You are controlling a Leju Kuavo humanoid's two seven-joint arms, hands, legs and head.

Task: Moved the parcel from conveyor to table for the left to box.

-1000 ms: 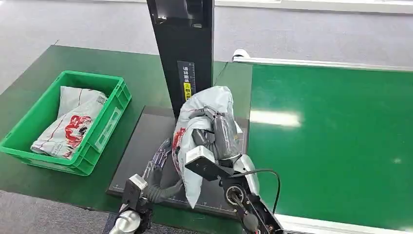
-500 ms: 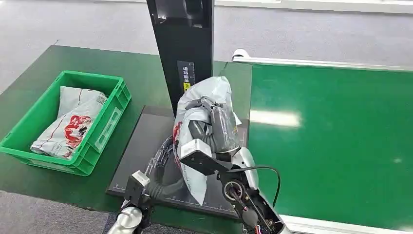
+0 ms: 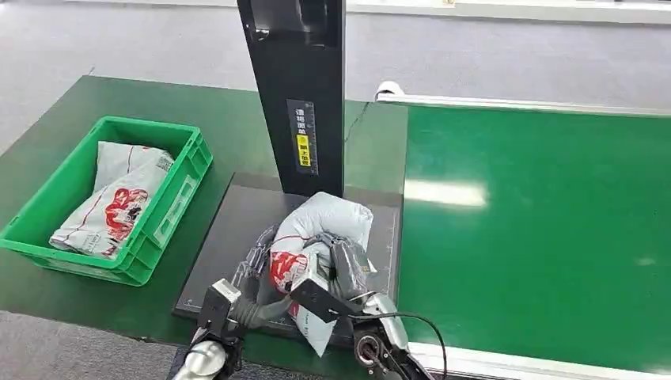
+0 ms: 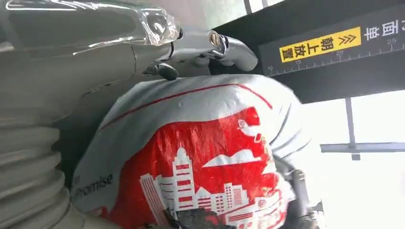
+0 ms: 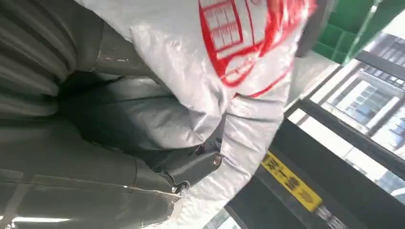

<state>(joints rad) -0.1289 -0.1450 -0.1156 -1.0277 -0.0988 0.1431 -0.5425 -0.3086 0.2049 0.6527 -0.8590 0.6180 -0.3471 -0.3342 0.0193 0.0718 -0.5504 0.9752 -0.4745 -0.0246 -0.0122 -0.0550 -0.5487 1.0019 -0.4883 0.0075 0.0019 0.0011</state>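
Right hand (image 3: 342,267) is wrapped around the parcel (image 3: 316,237), fingers curled over its right side, clamped tight on the grey-and-red bag. Left hand (image 3: 257,261) sits just left of it, fingers against the bag's left flank; whether they actually grip it, I can't tell. The parcel lies low on the dark mat (image 3: 229,237), at the mat's near right, in front of the black post (image 3: 297,87). To the right stretches the green conveyor (image 3: 538,229). Well off to the left on the green table (image 3: 158,103) stands the green crate (image 3: 170,194), another bag (image 3: 115,198) lying inside it.
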